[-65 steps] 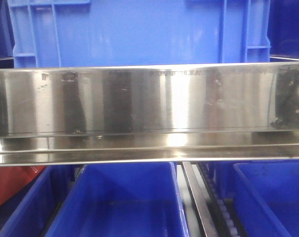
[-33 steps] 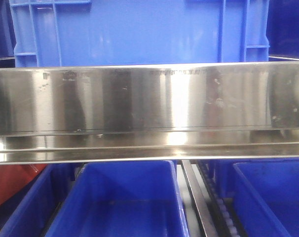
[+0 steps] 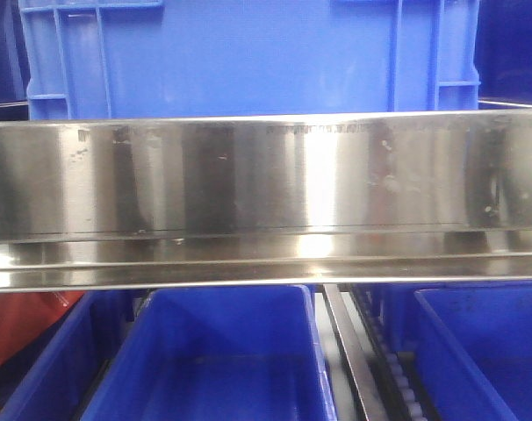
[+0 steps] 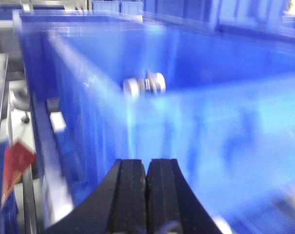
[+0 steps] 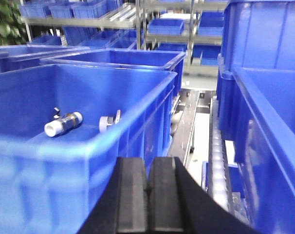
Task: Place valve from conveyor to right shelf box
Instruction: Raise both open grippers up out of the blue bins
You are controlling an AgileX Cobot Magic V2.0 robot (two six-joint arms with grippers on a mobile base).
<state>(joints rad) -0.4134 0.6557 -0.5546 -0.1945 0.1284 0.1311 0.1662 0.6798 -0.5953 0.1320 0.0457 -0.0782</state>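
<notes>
Presently we find both the left tool [image 4: 146, 195] and the right tool [image 5: 147, 195] closed on nothing, while two valves [image 5: 64, 123] lie inside a blue box [image 5: 133, 114], so we judge this placement done; a conveyor is visible.

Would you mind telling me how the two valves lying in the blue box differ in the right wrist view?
The left valve shows whole, lying lengthwise on the floor of the blue box; the right valve is partly hidden behind the box's near wall. The left valve looks longer; the right shows only a short end. Both are silvery metal with pale ends.
</notes>
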